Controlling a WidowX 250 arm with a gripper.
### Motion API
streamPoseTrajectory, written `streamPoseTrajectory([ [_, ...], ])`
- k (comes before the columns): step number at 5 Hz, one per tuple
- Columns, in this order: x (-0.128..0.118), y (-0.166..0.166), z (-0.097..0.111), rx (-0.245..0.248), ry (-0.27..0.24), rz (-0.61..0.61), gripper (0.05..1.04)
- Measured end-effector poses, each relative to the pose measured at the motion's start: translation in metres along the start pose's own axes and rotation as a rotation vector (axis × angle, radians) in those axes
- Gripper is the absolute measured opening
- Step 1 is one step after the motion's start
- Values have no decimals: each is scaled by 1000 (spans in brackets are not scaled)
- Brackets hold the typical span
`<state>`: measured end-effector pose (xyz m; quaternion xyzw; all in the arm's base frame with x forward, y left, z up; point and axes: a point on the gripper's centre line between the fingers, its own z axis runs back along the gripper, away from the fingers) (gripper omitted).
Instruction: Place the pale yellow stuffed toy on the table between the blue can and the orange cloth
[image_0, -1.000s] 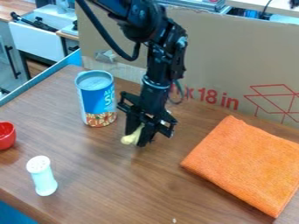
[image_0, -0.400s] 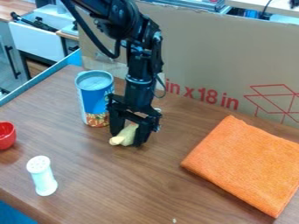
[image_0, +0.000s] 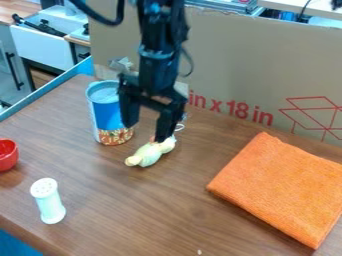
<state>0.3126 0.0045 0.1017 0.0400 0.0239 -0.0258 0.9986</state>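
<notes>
Fingers (image_0: 147, 134) spread above the pale toy (image_0: 150, 153), blue can (image_0: 109, 112) close beside, orange cloth (image_0: 280, 187) farther right

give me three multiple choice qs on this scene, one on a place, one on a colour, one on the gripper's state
1. From the camera, where is the shaker relative to the pale thing?
A) right and farther
B) left and nearer
C) on top of it

2. What colour is the cup?
A) red
B) green
C) white

3. How is the gripper?
A) shut, empty
B) shut on the cup
C) open

1 B: it stands nearer the table's front left.
2 A: its side is plainly red.
3 C: its fingers are well apart.
</notes>
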Motion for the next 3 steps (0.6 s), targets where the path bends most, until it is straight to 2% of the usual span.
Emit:
streamPoseTrajectory([
  [1,-19,-34,10,5,11,-68,1001],
  [2,-37,-84,27,-18,14,-185,1001],
  [3,-44,-108,29,-33,16,-203,1001],
])
